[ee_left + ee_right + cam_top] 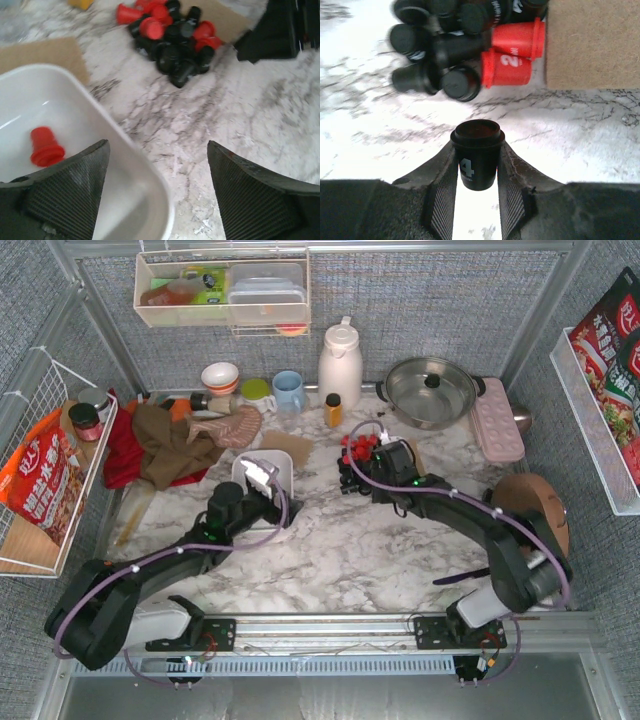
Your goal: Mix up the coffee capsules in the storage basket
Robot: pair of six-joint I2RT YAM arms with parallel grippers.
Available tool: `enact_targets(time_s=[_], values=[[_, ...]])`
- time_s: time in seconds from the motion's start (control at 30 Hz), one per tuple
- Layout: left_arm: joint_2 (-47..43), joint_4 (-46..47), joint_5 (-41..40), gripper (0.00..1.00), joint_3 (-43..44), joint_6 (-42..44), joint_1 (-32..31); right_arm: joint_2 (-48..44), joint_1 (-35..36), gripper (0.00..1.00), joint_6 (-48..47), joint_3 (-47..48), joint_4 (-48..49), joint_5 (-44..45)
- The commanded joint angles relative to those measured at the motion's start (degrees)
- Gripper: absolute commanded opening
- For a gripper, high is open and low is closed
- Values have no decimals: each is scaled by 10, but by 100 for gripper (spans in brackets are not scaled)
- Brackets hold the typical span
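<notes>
Lighting: bright, even, overhead; soft shadows and sheen on marble tabletop (pixel 340 540); glare on steel pot (pixel 430 390). Left wrist view: motion-blurred, storage basket (pixel 135 160) rim smeared. Right wrist view: black capsule (pixel 476 150) sharp; capsule pile (pixel 450 45) behind blurred leftward.

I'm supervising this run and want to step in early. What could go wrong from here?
1. The right gripper pinches the black capsule by its tapered sides, right at the finger ends; it might slip out on the way over.
2. The open left gripper hangs over a corner of the storage basket, so the arms may collide there.
</notes>
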Motion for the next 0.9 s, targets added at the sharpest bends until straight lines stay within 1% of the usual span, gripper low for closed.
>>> enact_targets(time_s=[0.0,0.07,0.1,0.2,0.3,0.47,0.67,0.73,0.87], values=[[-18,133,46,91,-41,142,-44,-86,26,20,0,-12,-36,-63],[-18,182,46,99,-60,233,-79,-128,47,20,12,-12,-47,-84],[-13,200,47,99,-63,264,-92,-147,59,20,22,-11,-49,-94],[11,249,56,99,-52,304,-112,-194,91,20,64,-11,-31,-133],[35,301,63,99,-43,335,-132,-221,120,20,103,-15,-2,-156],[61,365,89,99,-39,349,-148,-233,145,20,146,-19,32,-183],[74,380,112,99,-32,352,-170,-230,152,21,181,-27,73,-220],[75,380,126,97,-31,351,-174,-228,153,20,185,-30,79,-222],[78,380,116,90,-29,344,-178,-227,156,21,186,-33,82,-223]])
